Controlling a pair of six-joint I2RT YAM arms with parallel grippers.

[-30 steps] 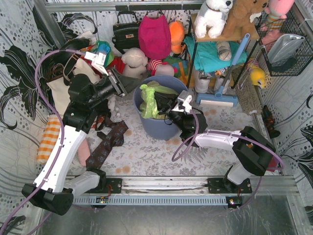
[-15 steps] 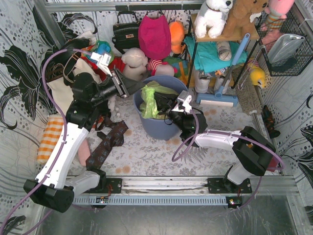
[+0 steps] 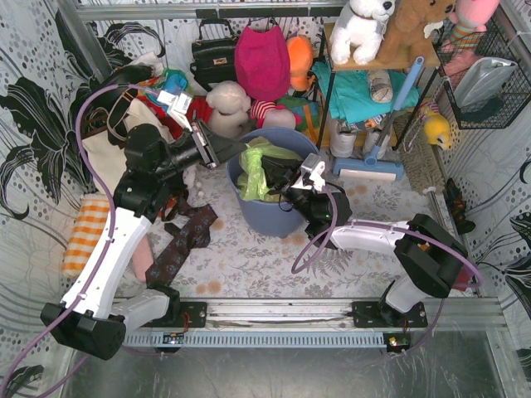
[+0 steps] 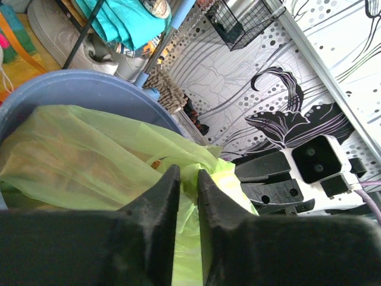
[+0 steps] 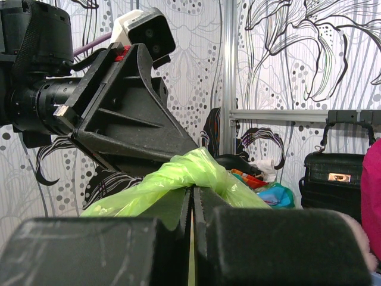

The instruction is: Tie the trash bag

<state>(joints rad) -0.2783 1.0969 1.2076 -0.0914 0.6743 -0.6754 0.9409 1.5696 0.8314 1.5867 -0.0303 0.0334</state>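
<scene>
Left claw (image 3: 235, 149) is at the rim of the blue bin (image 3: 274, 217), where the trash bag (image 3: 257, 170) sits. Its jaws are a slit apart, and I cannot tell if they catch plastic. Right claw (image 5: 191, 196) stays clenched on the bag's twisted neck, so a second grip for knotting looks close.
</scene>
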